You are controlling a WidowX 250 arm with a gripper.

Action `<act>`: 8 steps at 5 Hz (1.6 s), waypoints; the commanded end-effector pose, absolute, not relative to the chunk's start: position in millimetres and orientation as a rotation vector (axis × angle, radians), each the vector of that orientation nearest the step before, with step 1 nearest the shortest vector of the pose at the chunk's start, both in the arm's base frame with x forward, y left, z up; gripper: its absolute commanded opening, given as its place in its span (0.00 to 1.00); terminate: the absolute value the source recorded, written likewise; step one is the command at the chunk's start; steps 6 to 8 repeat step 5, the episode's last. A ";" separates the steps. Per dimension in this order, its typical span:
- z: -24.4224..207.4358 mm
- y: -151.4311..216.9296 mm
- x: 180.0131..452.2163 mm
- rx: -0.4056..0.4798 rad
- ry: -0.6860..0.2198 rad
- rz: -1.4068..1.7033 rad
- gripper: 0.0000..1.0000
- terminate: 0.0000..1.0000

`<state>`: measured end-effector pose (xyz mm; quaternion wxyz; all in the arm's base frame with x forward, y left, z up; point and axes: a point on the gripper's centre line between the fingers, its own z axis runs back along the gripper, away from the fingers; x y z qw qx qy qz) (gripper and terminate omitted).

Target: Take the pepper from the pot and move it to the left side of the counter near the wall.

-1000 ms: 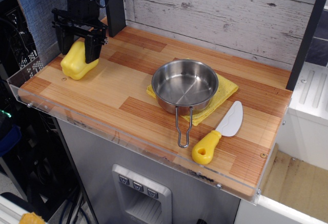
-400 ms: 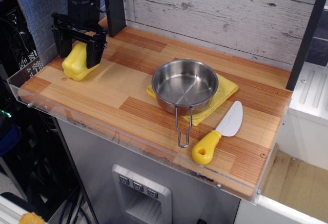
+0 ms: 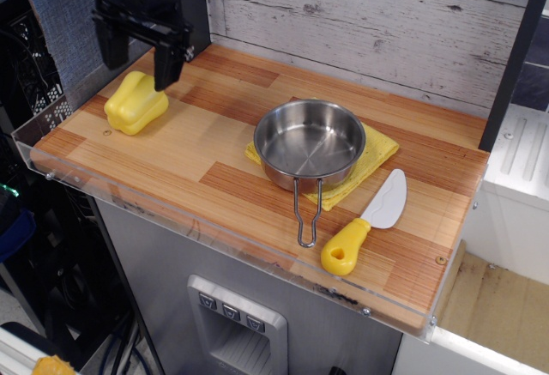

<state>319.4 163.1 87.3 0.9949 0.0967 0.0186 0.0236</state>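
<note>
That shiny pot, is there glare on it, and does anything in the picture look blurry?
In the observation.image view, the pot shows soft pale reflections and a streak across its floor, no harsh glare; the pepper carries small highlights; the open tool above it is dark with little detail; it looks slightly blurred, everything else reasonably sharp.

A single camera looks down from high in front of the table point(image 3: 197, 156), off toward its right front corner, facing the plank backdrop point(image 3: 360, 23) at a slant. It stands at middle range: the whole top fits in view, with the grey-blue wall point(image 3: 60, 15) at the left edge and cabinet fronts below.
</note>
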 end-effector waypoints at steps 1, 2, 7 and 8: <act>111.1 129.7 328.9 0.068 -0.068 0.080 1.00 0.00; 108.3 109.5 336.0 -0.007 -0.078 0.078 1.00 0.00; 109.4 102.1 338.1 -0.013 -0.076 0.079 1.00 1.00; 109.4 102.1 338.1 -0.013 -0.076 0.079 1.00 1.00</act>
